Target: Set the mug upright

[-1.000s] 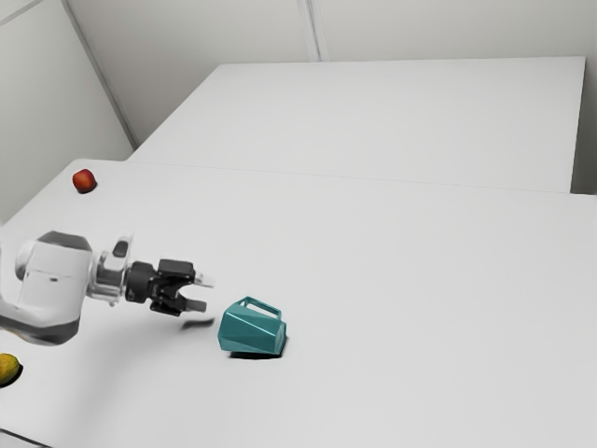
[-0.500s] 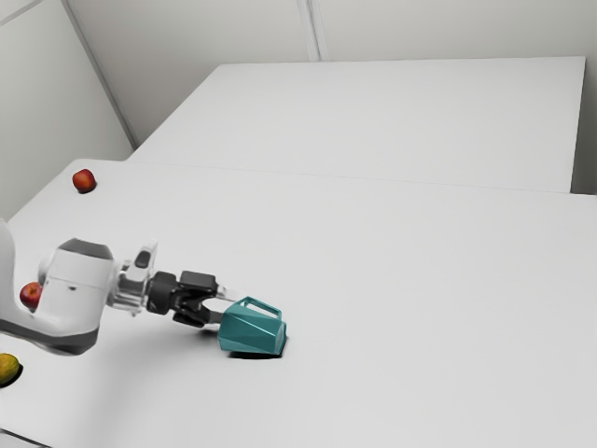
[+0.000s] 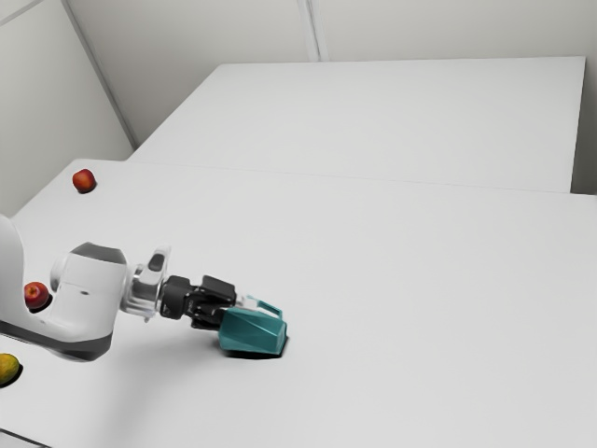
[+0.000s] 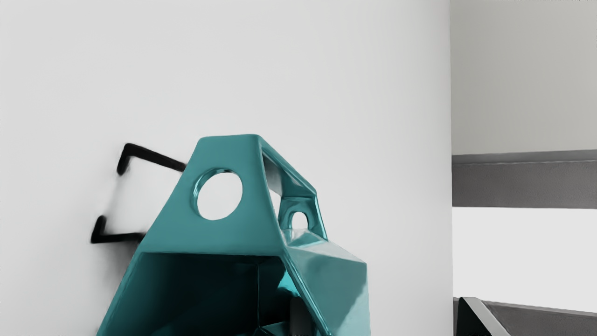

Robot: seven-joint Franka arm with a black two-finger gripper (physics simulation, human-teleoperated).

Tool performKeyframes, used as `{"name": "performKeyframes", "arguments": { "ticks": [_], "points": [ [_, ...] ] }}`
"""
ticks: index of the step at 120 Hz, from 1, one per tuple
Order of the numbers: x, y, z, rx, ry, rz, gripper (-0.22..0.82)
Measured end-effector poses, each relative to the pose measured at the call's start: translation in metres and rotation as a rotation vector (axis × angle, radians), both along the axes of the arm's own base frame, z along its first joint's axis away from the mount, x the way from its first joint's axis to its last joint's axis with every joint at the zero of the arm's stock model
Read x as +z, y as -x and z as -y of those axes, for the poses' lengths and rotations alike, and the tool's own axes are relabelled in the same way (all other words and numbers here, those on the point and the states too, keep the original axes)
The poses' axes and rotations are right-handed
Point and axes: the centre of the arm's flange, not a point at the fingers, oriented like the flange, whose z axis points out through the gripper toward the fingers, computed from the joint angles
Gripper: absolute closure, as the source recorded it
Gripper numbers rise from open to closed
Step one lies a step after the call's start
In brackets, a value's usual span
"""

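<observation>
A teal mug (image 3: 253, 334) lies tipped on its side on a white counter (image 3: 420, 299), its mouth (image 4: 205, 294) turned toward my black gripper (image 3: 237, 313) and its base toward the exterior view's right. The angular handle (image 4: 214, 154), pierced by a round hole, stands out from the body. My jaws are apart at the mug's mouth: one reaches inside the dark hollow, the other stands outside, clear of the mug's wall, with that side of the mug between them and nothing clamped. Two bent black marks (image 4: 156, 155) show on the counter's surface beside the handle in the wrist view.

Behind the jaws, my white arm (image 3: 89, 303) extends in from the exterior view's left, low over the counter. Close by the arm, and partly hidden by it, sits a red fruit (image 3: 36, 294); a yellow-green fruit (image 3: 7, 368) rests nearer the camera, at the exterior view's left edge. A second red fruit (image 3: 84, 180) sits well apart from the mug, toward the counter's far corner. Beyond the counter lies another white surface (image 3: 401, 121), backed by a pale wall (image 3: 448, 28).
</observation>
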Motion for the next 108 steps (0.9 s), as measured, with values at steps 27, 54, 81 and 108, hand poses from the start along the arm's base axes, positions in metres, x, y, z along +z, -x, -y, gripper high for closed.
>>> {"name": "performKeyframes", "arguments": {
  "ticks": [27,54,81,108],
  "points": [
    [0.000,0.000,-0.001,0.008,0.000,-0.009,0.68],
    [0.000,0.000,-0.001,0.012,-0.003,-0.015,0.75],
    [0.042,-0.012,0.012,-0.025,-0.022,0.070,0.77],
    [0.162,-0.122,-0.013,-0.334,-0.452,0.266,0.77]
  ]
}}
